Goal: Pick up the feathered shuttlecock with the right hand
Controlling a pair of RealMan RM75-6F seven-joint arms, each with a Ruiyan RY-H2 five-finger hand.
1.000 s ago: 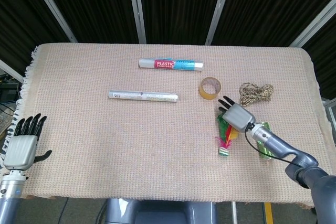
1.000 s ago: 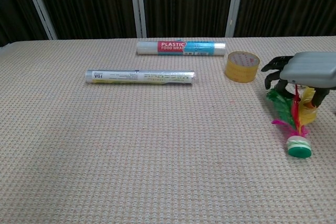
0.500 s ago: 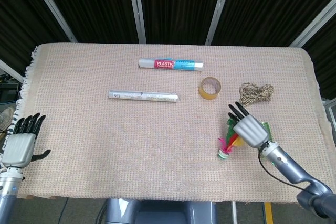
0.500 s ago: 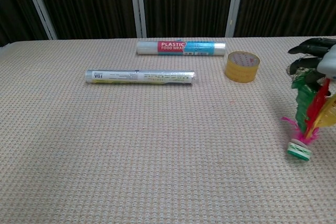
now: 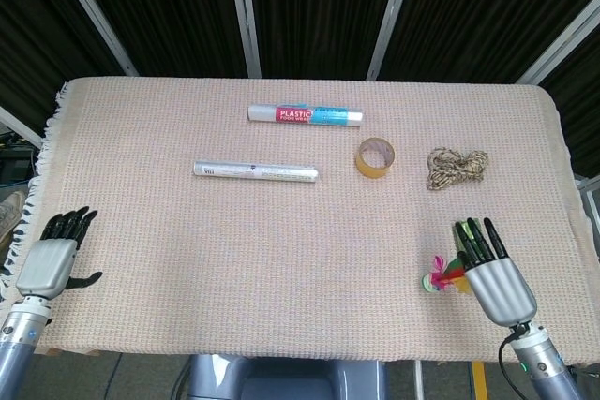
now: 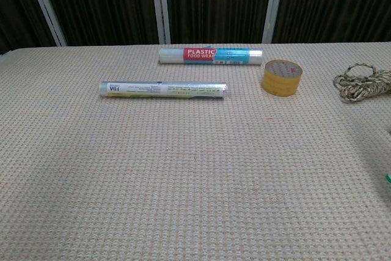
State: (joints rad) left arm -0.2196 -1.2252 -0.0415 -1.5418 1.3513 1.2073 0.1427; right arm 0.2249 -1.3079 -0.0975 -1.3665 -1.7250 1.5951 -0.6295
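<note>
The table (image 5: 187,259) is covered with a beige woven cloth and fills most of both views. On it, in the far middle part, lies the plastic wrap roll (image 5: 306,115) with a red and blue label, lengthwise from left to right. A little nearer and more to the left lies a silver foil roll (image 5: 255,171), parallel to the first one and apart from it.

The right hand (image 5: 497,278) is at the near right corner of the table, seen from its back in the head view. Its fingers (image 5: 473,239) are stretched out and point to the far side, close beside each other. The feathered shuttlecock (image 5: 444,278) is just at the left side of this hand, with pink, yellow and green feathers and a green base. It touches the hand or is partly under it, but I cannot tell if the thumb or a finger pinches it, because the palm side is hidden.

The left hand (image 5: 56,259) is at the near left edge of the table. Its fingers are stretched out, the thumb stands out to the right, and it holds nothing.

The tape roll (image 5: 375,156) lies right of the foil roll, and the bundle of twine (image 5: 457,167) lies further right, well apart from the shuttlecock.
</note>
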